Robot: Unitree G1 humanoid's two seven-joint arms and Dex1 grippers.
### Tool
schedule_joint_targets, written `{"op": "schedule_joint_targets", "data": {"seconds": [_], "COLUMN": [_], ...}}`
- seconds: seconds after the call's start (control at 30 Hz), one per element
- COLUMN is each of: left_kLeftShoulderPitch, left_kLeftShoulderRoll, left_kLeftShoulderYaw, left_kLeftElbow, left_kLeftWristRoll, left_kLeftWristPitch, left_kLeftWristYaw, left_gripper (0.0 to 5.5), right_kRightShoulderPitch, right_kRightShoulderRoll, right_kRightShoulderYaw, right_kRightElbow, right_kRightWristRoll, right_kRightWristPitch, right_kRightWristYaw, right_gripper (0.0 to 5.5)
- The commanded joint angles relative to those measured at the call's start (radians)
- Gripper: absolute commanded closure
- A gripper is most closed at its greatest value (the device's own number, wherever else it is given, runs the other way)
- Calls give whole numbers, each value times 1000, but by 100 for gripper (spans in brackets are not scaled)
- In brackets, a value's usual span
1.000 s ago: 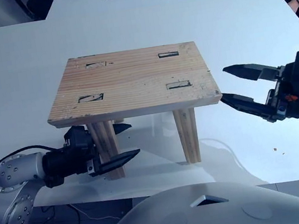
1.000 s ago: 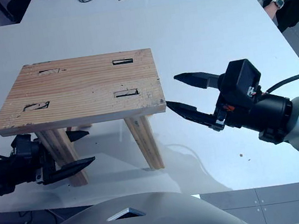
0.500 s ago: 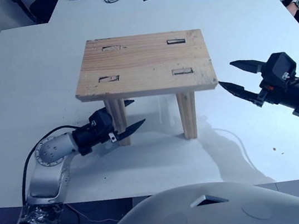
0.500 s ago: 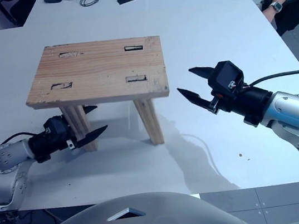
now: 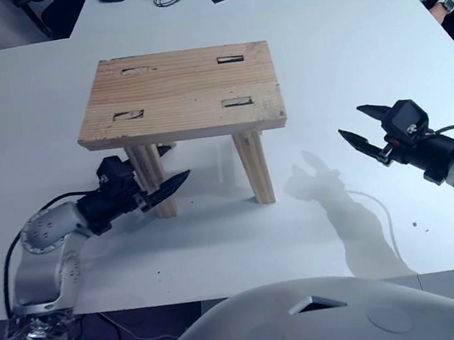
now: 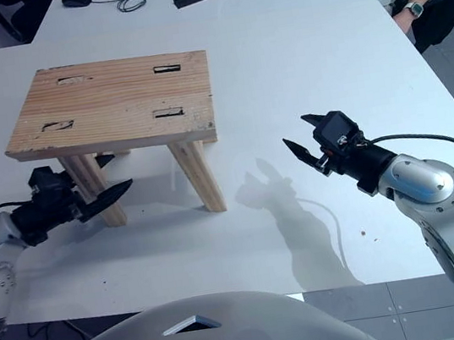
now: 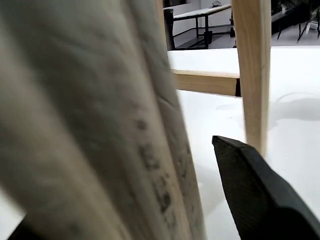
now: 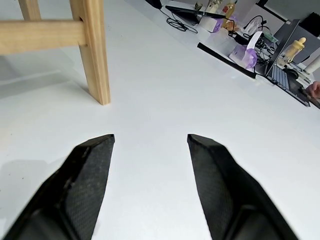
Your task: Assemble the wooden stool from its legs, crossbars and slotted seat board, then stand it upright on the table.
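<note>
Since the earlier frames the right tool (image 5: 350,121) has drawn back from the right-hand edge of the seat board (image 5: 177,92). It now sits at the right of the frame, well apart from the stool (image 5: 194,119), while the head camera has also shifted its framing. The left tool (image 5: 179,161) remains at the front left leg (image 5: 152,181), low in the left half of the frame. Its fingers are clamped on the leg, one on each side, and it is moving the stool. The right tool is spread, holding nothing, well above the surface (image 5: 222,248). The stool stands upright in the upper middle of the frame on its legs. The seat board lies level on top, and its four slots (image 5: 239,101) each show a leg end seated in them. A crossbar (image 7: 205,82) joins the legs below the seat. The wood is pale with plain grain, slightly rough at the near right corner of the board. No loose part lies about. Judgement: assembly and standing-up appear complete, and the step in hand is moving the stool with the left tool. The next move calls for the left tool to open and back away along the surface without brushing the leg it straddles. The stool looks light, and a sideways nudge could slide or tip it.
</note>
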Motion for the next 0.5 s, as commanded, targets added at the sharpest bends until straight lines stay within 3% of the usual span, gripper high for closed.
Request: {"op": "schedule_joint_targets", "data": {"seconds": [0.03, 0.23, 0.5], "left_kLeftShoulderPitch": [28, 32, 47], "left_kLeftShoulderRoll": [34, 46, 88], "left_kLeftShoulderYaw": [42, 118, 277], "left_kLeftElbow": [-70, 2, 16], "left_kLeftWristRoll": [-108, -110, -353], "left_kLeftWristPitch": [121, 149, 373], "left_kLeftWristYaw": [-37, -71, -186], "left_gripper": [231, 231, 231], "right_kRightShoulderPitch": [7, 31, 35], "right_kRightShoulderRoll": [21, 38, 49], "right_kRightShoulderYaw": [-19, -23, -33], "right_kRightElbow": [13, 2, -10], "right_kRightWristRoll": [-22, -40, -53], "right_kRightWristPitch": [-11, -16, -9], "right_kRightWristYaw": [19, 43, 80], "right_gripper": [279, 279, 279]}}
